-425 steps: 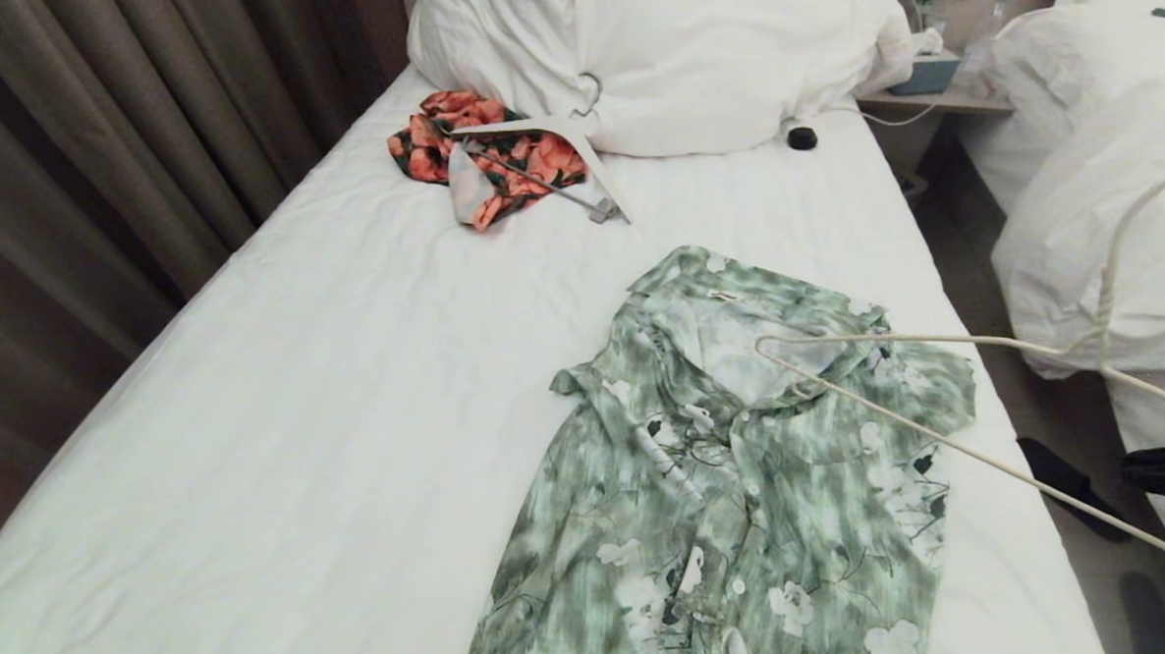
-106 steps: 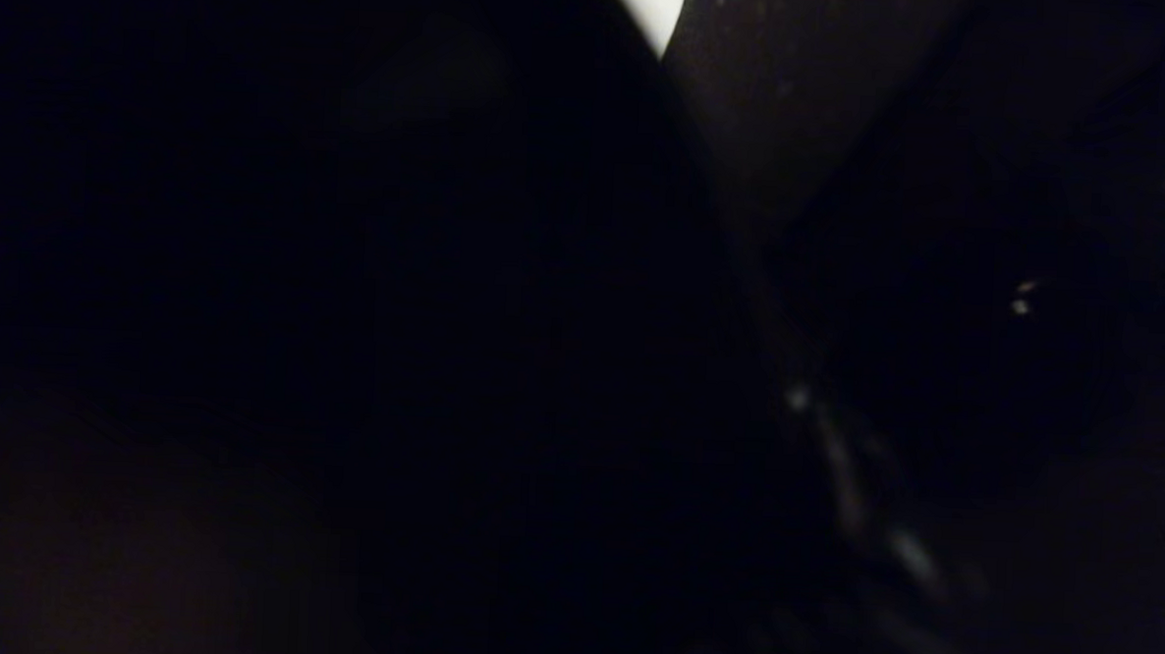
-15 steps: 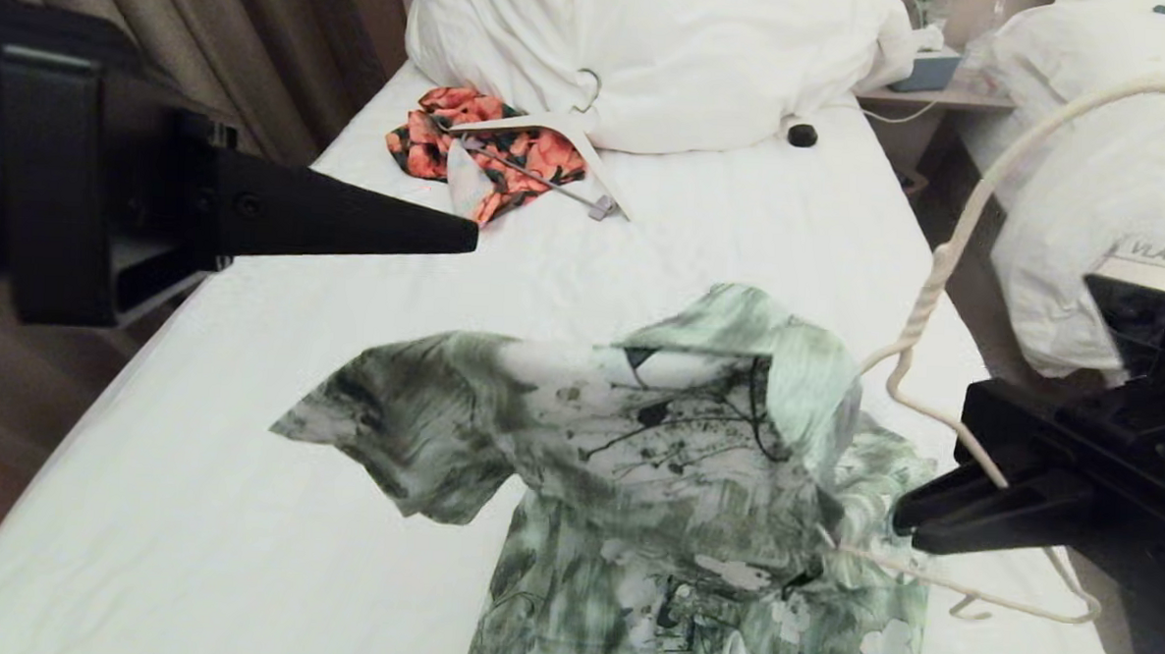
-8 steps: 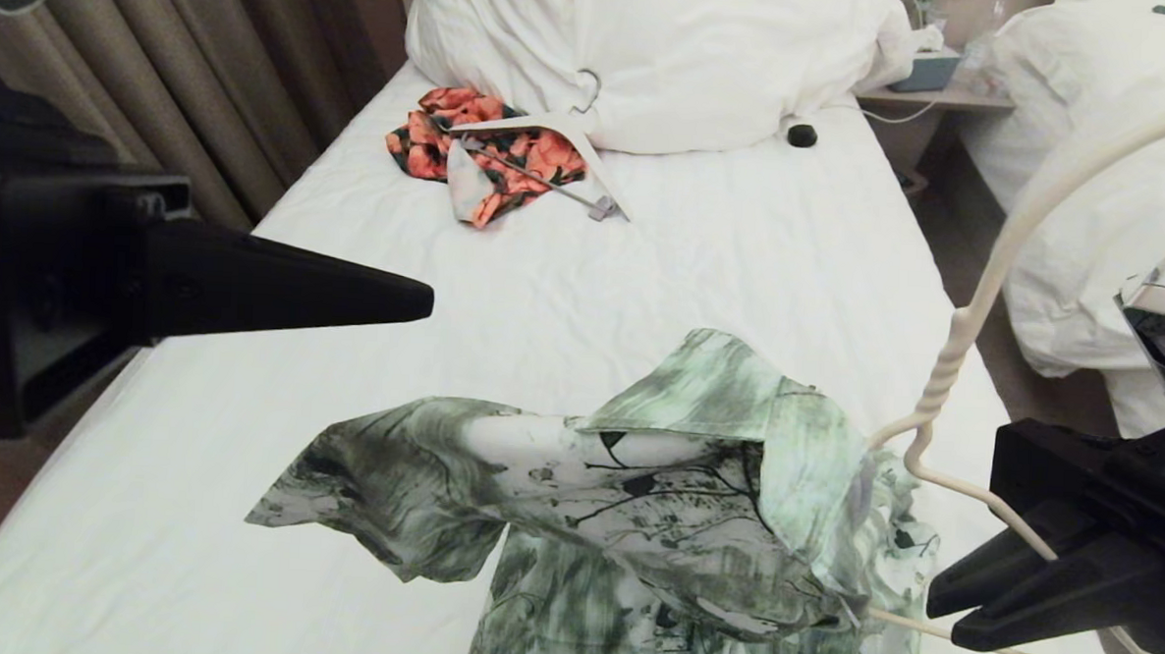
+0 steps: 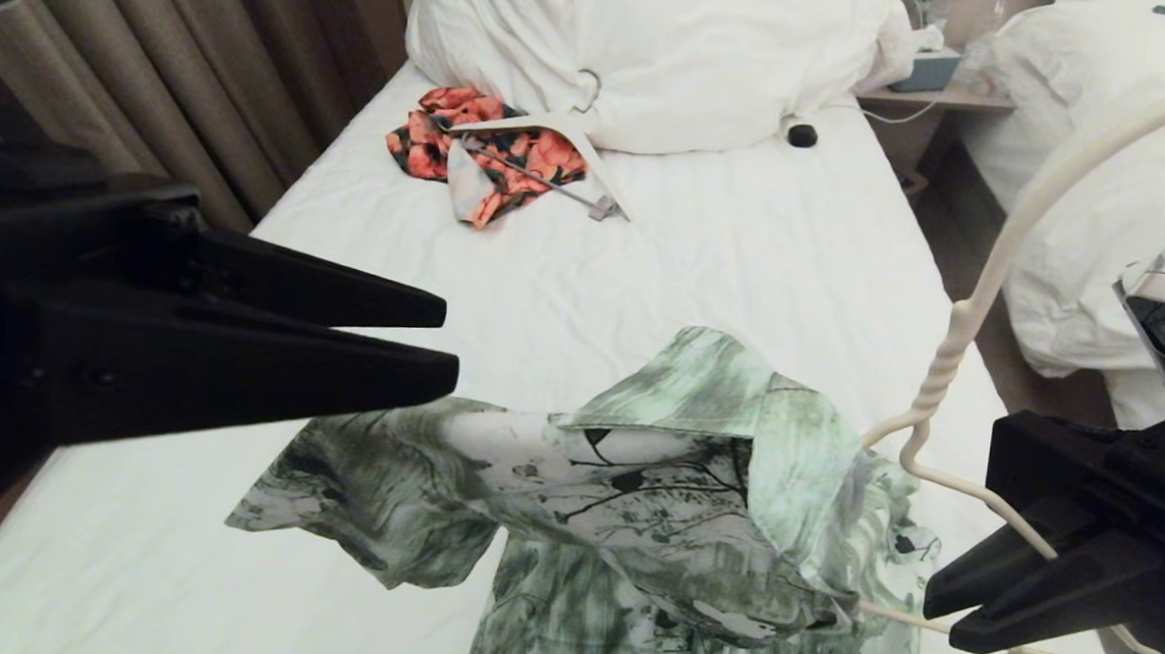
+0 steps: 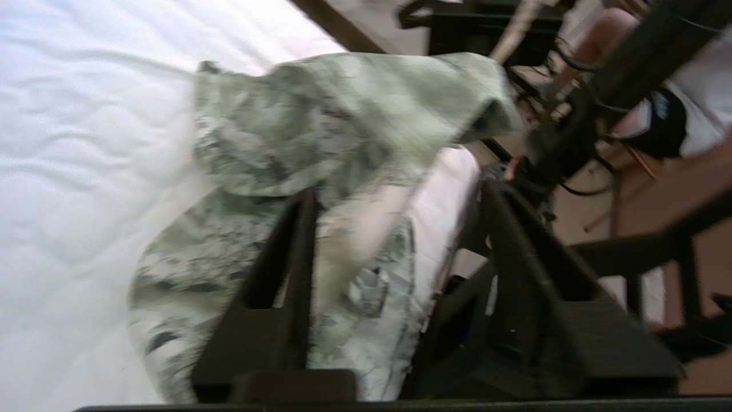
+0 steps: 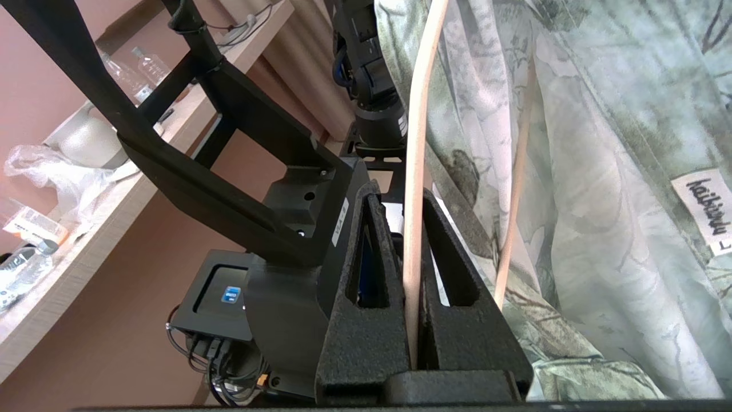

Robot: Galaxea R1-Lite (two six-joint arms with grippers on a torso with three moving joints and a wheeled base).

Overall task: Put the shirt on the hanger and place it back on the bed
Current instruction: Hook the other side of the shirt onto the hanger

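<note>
- On the near half of the large white-sheeted bed (image 5: 724, 245), toward its right edge, lies the green-and-white mottled button-up shirt (image 5: 673, 508). Its collar is propped up and one short sleeve is spread toward the bed's left side.
- Just off the bed's right edge, the right gripper (image 5: 938, 618) is clenched on the thin cream wire-like hanger (image 5: 945, 362). The rod is pinched between its black fingers and the hook arcs high above the edge.
- One arm of the hanger disappears under the shirt's collar. The other end pokes out bare beyond the bed's right edge, so the job looks roughly half done.
- Over the bed's left side the left gripper (image 5: 449, 343) hovers with its fingers parted, grasping nothing, above the spread sleeve and apart from it.
- The step in hand appears to be drawing the loose shoulder over the bare hanger end. It would go best if the left gripper takes the cloth near the collar seam rather than the sleeve tip.
- The right gripper's pinch should hold the hanger level, or the draped shoulder may slide off.
- Far up the bed, by the big white pillows (image 5: 673, 46), a small orange-and-black floral garment (image 5: 511, 157) lies under a thick flat white hanger (image 5: 542, 124), not part of this work.
</note>
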